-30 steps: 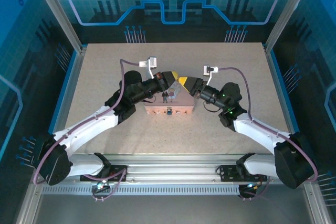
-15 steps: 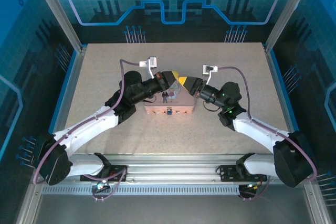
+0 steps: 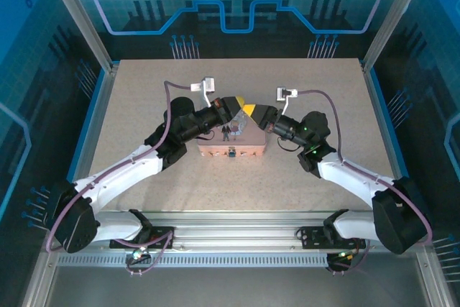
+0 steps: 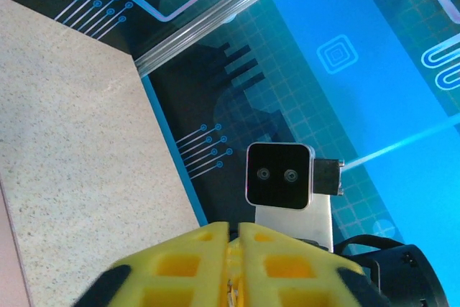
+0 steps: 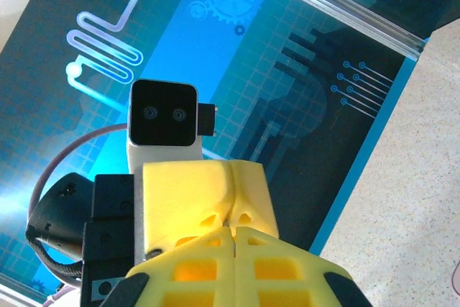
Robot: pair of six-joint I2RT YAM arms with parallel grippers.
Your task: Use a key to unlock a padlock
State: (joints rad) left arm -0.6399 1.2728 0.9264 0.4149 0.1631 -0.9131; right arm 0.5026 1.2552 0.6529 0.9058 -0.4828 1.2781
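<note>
A: Largest entry?
B: Lot 1: table (image 3: 144,106), speckled beige slab, ringed by blue-lit panels.
A: Next down?
B: Lot 2: left arm (image 3: 122,170), white links, base at 7 o'clock, elbow bent, forearm stretched high toward 1 o'clock. Also right arm (image 3: 352,174), base at 5 o'clock, mirrored, forearm stretched toward 11 o'clock. Wrists nose to nose over the table's middle.
A: Then?
B: Lot 3: pink box (image 3: 233,138), table centre, lying flat, cartoon couple on the lid, partly under both wrists.
A: Grippers?
B: Lot 4: left gripper (image 3: 236,103) and right gripper (image 3: 251,111), yellow-tipped, tip to tip above the box's 12 o'clock edge, seemingly touching.
A: Fingers, one side at a time?
B: Lot 5: left fingers (image 4: 183,267), almost together, a thin dark slit between. Cannot tell whether parted a hair or nipping something. A tiny pale scrap low in the slit, too blurred to name.
B: Lot 6: right fingers (image 5: 280,267), pressed together, seam closed, up against the other gripper's yellow tips. Held thing, if any: cannot tell.
A: Smallest?
B: Lot 7: padlock (image 3: 233,152), blue speck at the middle of the box's near face, 6 o'clock from the grippers, apart from both. Shackle too small to make out.
</note>
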